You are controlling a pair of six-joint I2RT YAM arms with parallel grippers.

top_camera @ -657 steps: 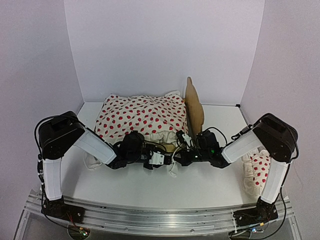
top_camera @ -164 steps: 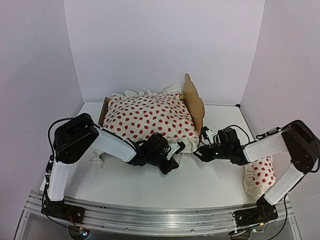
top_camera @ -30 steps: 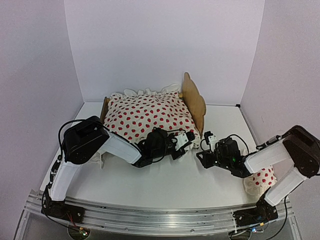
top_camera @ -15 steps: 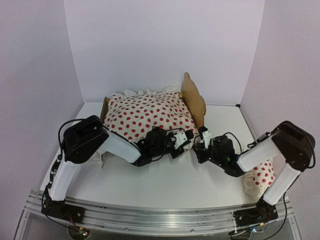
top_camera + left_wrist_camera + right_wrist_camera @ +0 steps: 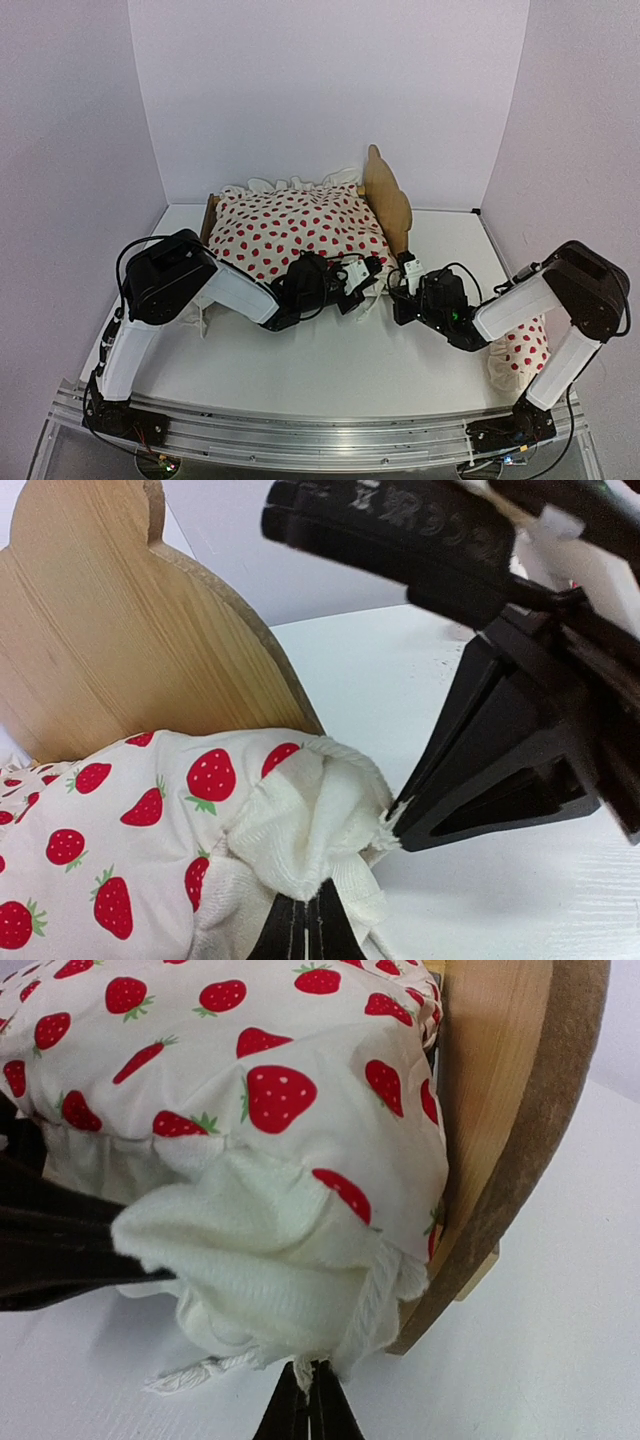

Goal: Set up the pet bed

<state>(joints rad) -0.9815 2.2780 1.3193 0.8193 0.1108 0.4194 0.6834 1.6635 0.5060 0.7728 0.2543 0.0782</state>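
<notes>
Your pet bed (image 5: 387,205) stands on the bench (image 5: 350,375), with its long side across your view from above. The wavy headboard (image 5: 120,630) rises at its right end and the low footboard (image 5: 210,213) shows at its left end. A white duvet (image 5: 295,230) printed with red strawberries lies over the bed and covers everything between the two boards.

Both of your hands meet at the bed's near corner beside the headboard. Your left hand (image 5: 370,270) reaches in along the bed's near side. Its fingers (image 5: 305,925) are pressed together on a bunched white terry fold at the duvet's corner. Your right hand (image 5: 400,278) comes in from beyond the headboard end, low over the bench. Its fingers (image 5: 312,1410) are pinched tight on the frayed cord hanging from the same corner, just below the headboard's wooden edge. The two hands' fingertips sit just beside each other on that corner of cloth.

A small red-dotted pillow (image 5: 520,345) lies well to the right of the bed, partly hidden behind your right arm.
</notes>
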